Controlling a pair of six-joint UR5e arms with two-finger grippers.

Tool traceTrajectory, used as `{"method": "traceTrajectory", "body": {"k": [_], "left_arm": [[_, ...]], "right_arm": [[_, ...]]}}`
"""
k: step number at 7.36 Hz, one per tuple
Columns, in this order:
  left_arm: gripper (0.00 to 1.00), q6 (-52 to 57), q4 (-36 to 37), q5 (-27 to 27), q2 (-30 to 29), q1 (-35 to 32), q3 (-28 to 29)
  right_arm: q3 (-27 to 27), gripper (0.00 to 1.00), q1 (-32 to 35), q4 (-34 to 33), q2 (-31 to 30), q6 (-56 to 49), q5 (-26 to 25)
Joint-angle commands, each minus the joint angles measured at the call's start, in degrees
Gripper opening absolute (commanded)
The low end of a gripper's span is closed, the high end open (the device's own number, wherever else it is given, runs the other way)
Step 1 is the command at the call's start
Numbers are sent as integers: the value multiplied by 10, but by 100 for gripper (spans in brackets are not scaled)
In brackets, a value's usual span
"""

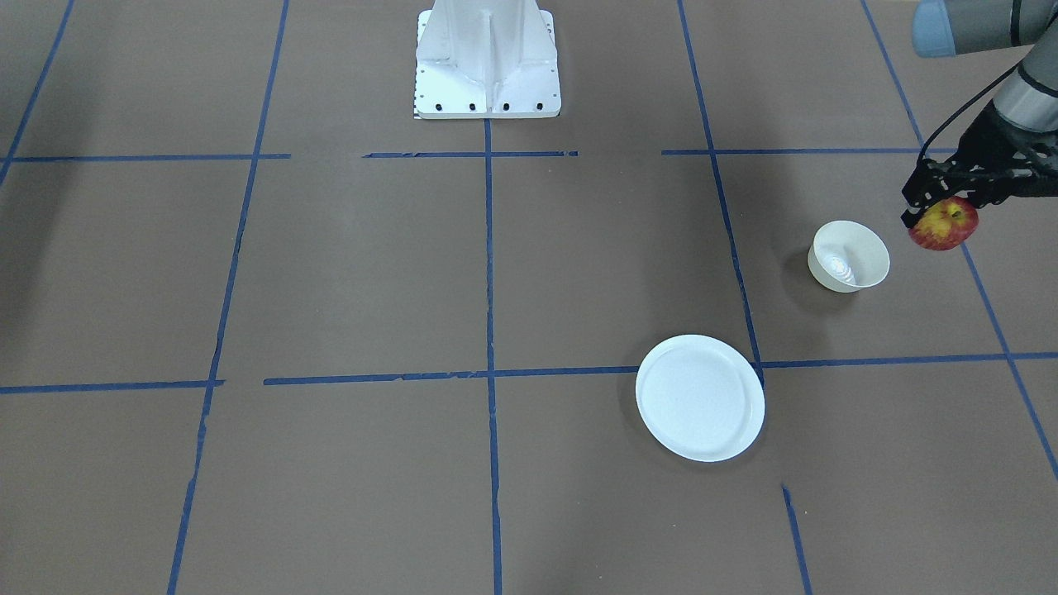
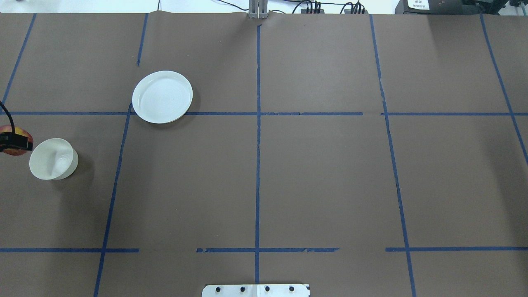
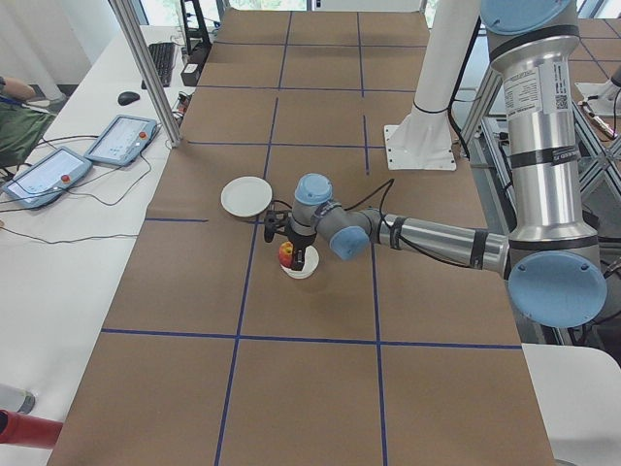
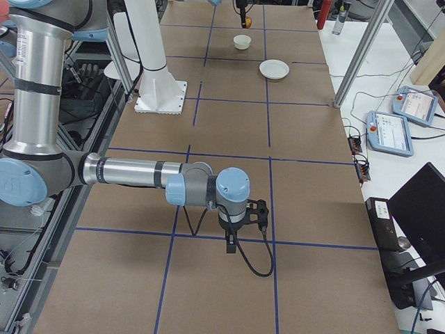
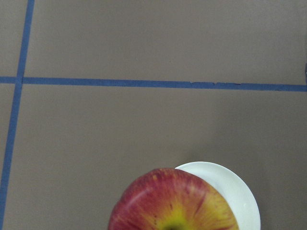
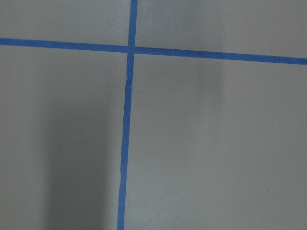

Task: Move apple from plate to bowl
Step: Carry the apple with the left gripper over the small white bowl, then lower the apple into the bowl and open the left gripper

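My left gripper [image 1: 934, 208] is shut on the red-and-yellow apple [image 1: 947, 228] and holds it in the air just beside the small deep white bowl [image 1: 849, 256], outside its rim. In the overhead view the apple [image 2: 15, 133] sits at the left edge, left of the bowl [image 2: 53, 159]. The left wrist view shows the apple [image 5: 172, 201] low in frame, partly over the bowl's rim [image 5: 235, 189]. The flat white plate [image 1: 699, 397] is empty, also in the overhead view [image 2: 162, 97]. My right gripper [image 4: 233, 233] hangs over bare table far from these; it is open.
The table is brown paper with blue tape grid lines. The robot's white base [image 1: 488, 62] stands at the table's middle rear. Tablets [image 3: 121, 141] and cables lie on a side bench beyond the table's far edge.
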Motion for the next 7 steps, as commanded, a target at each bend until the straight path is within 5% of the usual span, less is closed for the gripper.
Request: {"method": "traceTrajectory", "body": {"k": [1, 4, 5, 6, 7], "left_arm": [[10, -58, -44, 5, -8, 49, 27], [10, -78, -44, 6, -36, 68, 50], [30, -78, -44, 6, -40, 69, 57], [65, -78, -44, 8, -40, 69, 57], [87, -78, -44, 20, -40, 69, 57]], "right_arm": [[0, 100, 0, 0, 0, 0, 0], [0, 100, -1, 0, 0, 0, 0], [0, 100, 0, 0, 0, 0, 0], [0, 100, -1, 0, 0, 0, 0], [0, 100, -1, 0, 0, 0, 0]]}}
